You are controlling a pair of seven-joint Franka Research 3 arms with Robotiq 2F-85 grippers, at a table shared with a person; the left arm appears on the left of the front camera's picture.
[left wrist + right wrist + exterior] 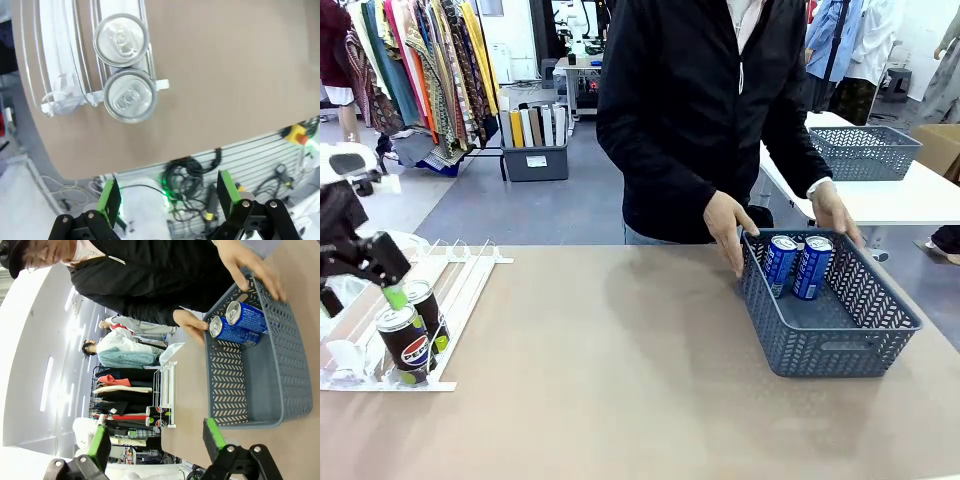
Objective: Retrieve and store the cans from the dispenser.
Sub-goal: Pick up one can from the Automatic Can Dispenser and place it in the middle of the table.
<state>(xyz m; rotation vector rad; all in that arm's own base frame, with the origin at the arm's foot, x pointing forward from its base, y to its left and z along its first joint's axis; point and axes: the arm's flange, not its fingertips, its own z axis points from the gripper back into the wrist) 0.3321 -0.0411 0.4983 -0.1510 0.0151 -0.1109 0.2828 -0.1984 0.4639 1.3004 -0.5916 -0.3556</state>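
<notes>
Cans (pixel 130 95) stand in the dispenser (pixel 59 82) just beyond the left end effector (pixel 168 192), gaping wide and empty.

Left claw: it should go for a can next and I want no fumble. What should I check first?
1. Left claw open: ok.
2. Front can seated at the low end of the dispenser: ok.
3. That can between the fingers: not ok, it lies ahead of them.
4. Room in the basket: ok, two blue cans stand at its far end.
5. Person's hands off the basket: not ok, both hold its rim.
</notes>
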